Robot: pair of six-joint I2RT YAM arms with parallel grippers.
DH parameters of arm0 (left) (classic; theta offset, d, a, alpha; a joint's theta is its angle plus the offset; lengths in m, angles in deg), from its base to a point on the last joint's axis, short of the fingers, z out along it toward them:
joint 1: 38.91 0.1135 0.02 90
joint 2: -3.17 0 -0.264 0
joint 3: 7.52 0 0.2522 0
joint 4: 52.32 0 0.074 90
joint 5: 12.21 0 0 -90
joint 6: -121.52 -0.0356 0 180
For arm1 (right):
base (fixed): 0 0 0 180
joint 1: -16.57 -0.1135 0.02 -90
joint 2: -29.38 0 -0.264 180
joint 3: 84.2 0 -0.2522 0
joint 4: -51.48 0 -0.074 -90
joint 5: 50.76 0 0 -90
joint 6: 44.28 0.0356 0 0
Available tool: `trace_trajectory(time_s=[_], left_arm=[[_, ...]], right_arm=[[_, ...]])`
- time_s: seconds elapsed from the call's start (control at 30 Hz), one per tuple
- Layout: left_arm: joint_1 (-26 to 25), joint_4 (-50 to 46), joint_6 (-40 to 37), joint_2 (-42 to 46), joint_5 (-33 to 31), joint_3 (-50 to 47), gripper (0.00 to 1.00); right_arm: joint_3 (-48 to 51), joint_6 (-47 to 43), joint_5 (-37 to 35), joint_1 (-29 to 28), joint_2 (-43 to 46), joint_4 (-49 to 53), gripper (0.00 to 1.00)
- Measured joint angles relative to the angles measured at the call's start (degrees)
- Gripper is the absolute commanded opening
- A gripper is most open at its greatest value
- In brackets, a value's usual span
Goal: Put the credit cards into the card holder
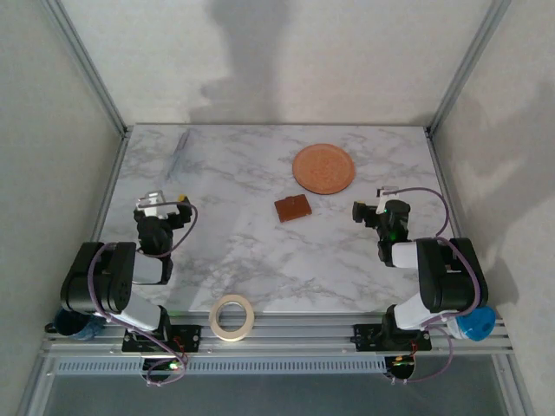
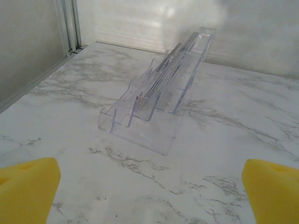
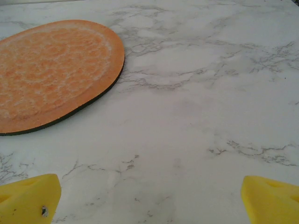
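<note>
Left end effector (image 1: 166, 203), right end effector (image 1: 375, 205): spread wide | card holder (image 1: 293, 208) between

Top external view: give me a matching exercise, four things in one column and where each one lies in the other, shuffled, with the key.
Things
1. card holder
2. orange plate
3. tape ring
4. clear plastic stand

Places
A. at the near edge of the table, left of centre
B. far left part of the table
C. far side, right of centre
D. about the middle, just nearer than the plate

Pairs: 1-D, 2-C, 3-A, 4-B
</note>
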Motion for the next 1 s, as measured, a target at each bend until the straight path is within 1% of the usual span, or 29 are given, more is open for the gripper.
trace_trajectory(time_s=[1.0], left_arm=[[0.0,-0.9,0.0,0.4,0.0,0.3,0.99]], right_arm=[[0.0,0.0,0.0,0.0,0.0,0.0,0.99]])
